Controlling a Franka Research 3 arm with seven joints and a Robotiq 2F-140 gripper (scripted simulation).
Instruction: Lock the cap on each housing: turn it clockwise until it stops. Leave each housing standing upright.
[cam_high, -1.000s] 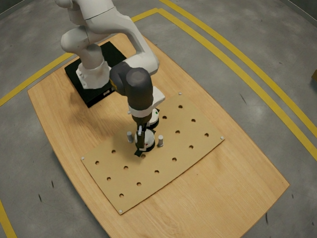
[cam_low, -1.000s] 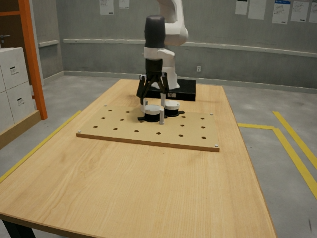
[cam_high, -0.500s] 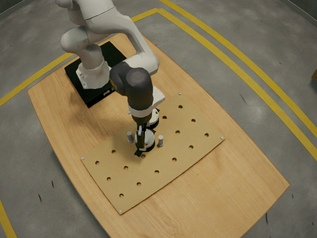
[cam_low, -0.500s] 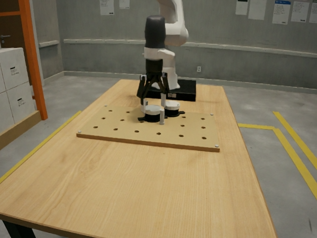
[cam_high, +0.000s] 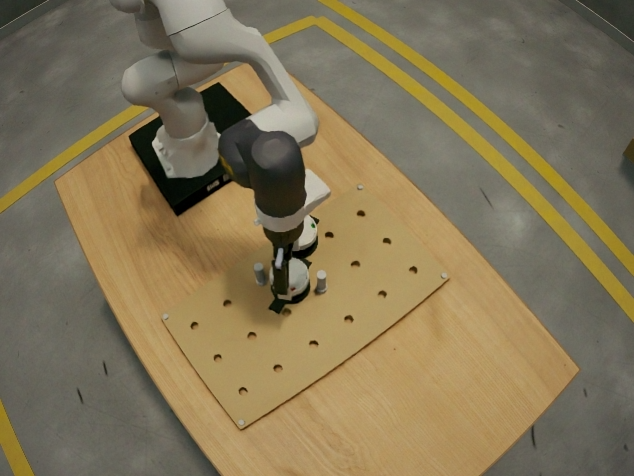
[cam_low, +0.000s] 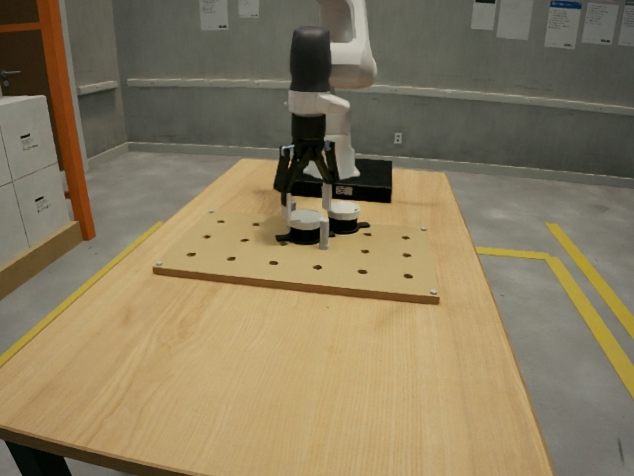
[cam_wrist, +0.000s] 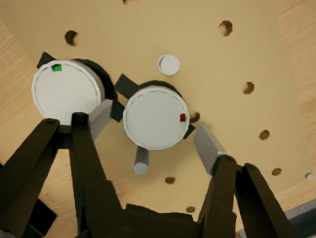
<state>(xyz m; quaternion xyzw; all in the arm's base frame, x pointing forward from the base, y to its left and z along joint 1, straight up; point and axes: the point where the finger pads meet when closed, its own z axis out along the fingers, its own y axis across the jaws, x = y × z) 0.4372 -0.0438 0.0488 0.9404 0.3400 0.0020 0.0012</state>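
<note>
The black two-finger gripper (cam_high: 281, 279) (cam_low: 306, 200) (cam_wrist: 154, 121) was open above the round white cap with red mark (cam_high: 294, 275) (cam_low: 305, 217) (cam_wrist: 155, 118), which sat on its upright black housing (cam_high: 305, 294) (cam_low: 305, 235) (cam_wrist: 165, 84), between two grey pegs (cam_high: 321, 281) (cam_low: 324, 234) (cam_wrist: 141, 161).

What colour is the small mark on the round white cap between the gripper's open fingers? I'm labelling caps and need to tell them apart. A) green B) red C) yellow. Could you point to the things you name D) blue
B: the wrist view shows a small red mark (cam_wrist: 182, 117) near the rim of that cap (cam_wrist: 154, 120).
</note>
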